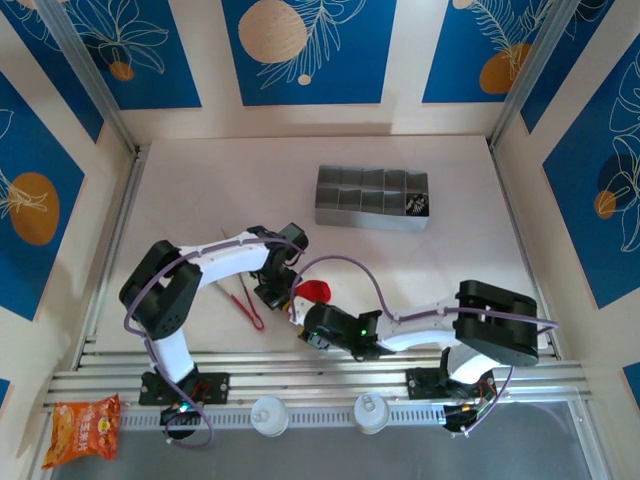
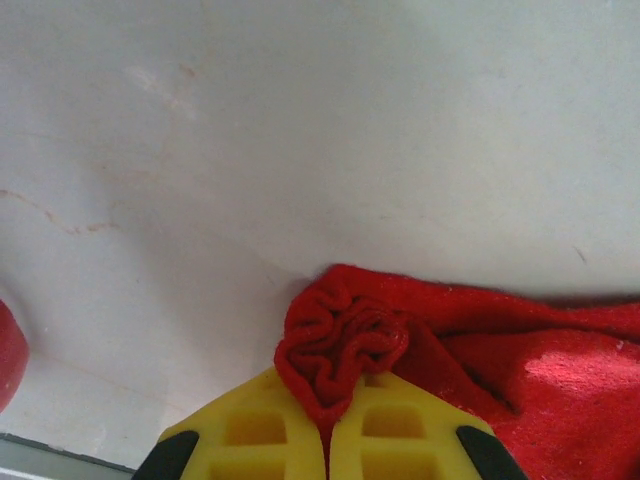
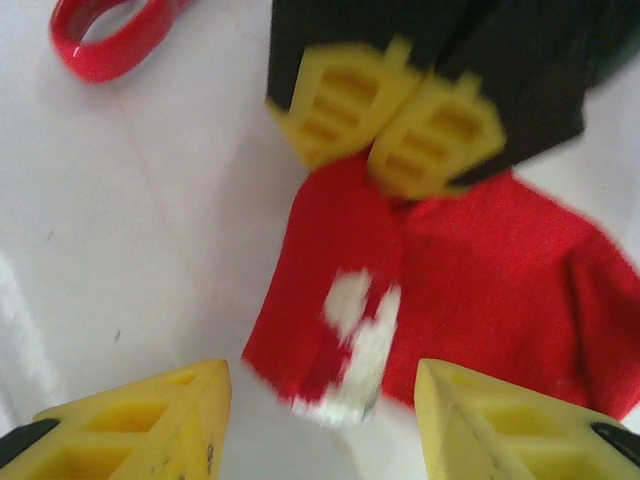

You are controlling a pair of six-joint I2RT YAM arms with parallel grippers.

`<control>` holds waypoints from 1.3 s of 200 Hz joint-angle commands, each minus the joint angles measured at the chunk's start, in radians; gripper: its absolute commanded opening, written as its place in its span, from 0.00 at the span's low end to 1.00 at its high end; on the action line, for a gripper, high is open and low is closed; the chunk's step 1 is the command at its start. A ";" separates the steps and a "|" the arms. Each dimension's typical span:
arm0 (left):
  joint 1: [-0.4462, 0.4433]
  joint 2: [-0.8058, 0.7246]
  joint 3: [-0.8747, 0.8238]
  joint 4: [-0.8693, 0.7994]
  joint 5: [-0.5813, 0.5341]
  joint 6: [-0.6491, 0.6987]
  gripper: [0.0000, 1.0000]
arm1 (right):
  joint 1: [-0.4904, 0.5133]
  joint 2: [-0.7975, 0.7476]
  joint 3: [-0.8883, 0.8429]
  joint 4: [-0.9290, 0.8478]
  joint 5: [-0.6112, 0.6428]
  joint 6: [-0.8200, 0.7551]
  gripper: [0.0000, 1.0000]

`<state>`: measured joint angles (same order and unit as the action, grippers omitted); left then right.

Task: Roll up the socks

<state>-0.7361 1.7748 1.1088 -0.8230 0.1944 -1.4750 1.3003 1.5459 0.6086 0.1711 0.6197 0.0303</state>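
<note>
— Grippers first. What do they have?

— Your left gripper (image 2: 327,420) has its yellow fingers (image 2: 250,430) pressed together on a crumpled fold of the red sock (image 2: 500,360), pinching the fabric at its edge. Your right gripper (image 3: 320,375) stands open, with its fingers spread wide on either side of the sock's white trim (image 3: 355,330).

— And where does the sock lie?

— It lies on the white table (image 1: 200,190), towards the near edge and about midway across. Most of it is spread flat. Your left gripper is at its left end, and your right gripper is just on its near side.

— What else is around you?

— The red-handled tongs (image 1: 247,300) lie just left of your left gripper, apart from the sock. Far off and to the right sits a grey compartment tray (image 1: 372,200). A dark thing (image 1: 418,205) with pale marks lies at its right end, too small to tell what it is. An orange snack bag (image 1: 85,428) lies at the near left corner, on the near side of the rails.
</note>
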 commanded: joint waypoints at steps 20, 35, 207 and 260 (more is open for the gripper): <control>-0.006 0.060 0.002 -0.105 -0.008 -0.005 0.00 | 0.007 0.077 0.078 0.038 0.064 -0.052 0.48; -0.006 0.064 0.009 -0.100 -0.003 -0.005 0.00 | 0.003 0.115 0.092 0.013 0.065 -0.022 0.42; 0.068 -0.210 -0.166 0.282 -0.007 0.027 0.71 | -0.018 0.218 -0.248 0.110 -0.189 0.691 0.00; 0.064 -0.276 -0.272 0.415 0.061 0.125 0.58 | -0.058 0.312 -0.323 0.246 -0.258 0.823 0.00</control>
<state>-0.6716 1.5234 0.8665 -0.4603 0.2176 -1.4204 1.2465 1.6985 0.3923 0.7540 0.5335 0.7364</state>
